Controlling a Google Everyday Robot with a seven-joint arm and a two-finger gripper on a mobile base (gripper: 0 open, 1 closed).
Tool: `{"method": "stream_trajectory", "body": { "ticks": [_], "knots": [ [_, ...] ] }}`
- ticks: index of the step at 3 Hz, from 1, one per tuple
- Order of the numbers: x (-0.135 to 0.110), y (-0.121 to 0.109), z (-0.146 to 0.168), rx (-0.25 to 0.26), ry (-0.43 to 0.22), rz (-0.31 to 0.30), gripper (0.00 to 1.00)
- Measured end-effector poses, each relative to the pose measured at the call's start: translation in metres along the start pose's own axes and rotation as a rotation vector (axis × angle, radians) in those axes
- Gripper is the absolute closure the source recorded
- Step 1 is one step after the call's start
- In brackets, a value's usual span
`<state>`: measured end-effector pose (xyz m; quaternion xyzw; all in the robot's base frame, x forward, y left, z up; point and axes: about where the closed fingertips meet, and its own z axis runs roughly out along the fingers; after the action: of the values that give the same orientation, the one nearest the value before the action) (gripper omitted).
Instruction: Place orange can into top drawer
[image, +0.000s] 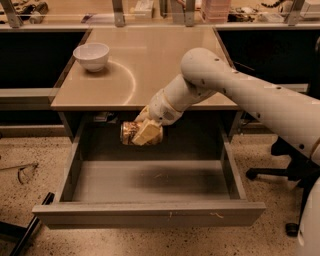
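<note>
The orange can (130, 133), golden-orange and brown with a silver end, lies on its side in my gripper (144, 132). The gripper is shut on it and holds it in the air just below the tabletop's front edge, over the back part of the top drawer (150, 214). The drawer is pulled fully out, wide and grey-beige, and its floor is bare. The white arm reaches in from the right, across the table's front edge.
A white bowl (91, 56) stands at the back left of the beige tabletop (150, 65). A black office chair base (285, 175) is on the floor to the right. Clutter lines a shelf behind the table.
</note>
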<state>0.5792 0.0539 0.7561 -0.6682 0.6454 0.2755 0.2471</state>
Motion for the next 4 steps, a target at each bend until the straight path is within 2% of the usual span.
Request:
{"method": "stream_trajectory", "body": {
  "ticks": [1,2,3,4],
  "knots": [
    [0.0,0.0,0.0,0.0,0.0,0.0,1.0],
    [0.018,-0.002,0.014,0.012,-0.051,0.005,1.0],
    [0.051,-0.003,0.033,0.081,-0.14,-0.029,1.0],
    [0.076,-0.01,0.048,0.144,-0.2,-0.071,1.0]
  ]
}}
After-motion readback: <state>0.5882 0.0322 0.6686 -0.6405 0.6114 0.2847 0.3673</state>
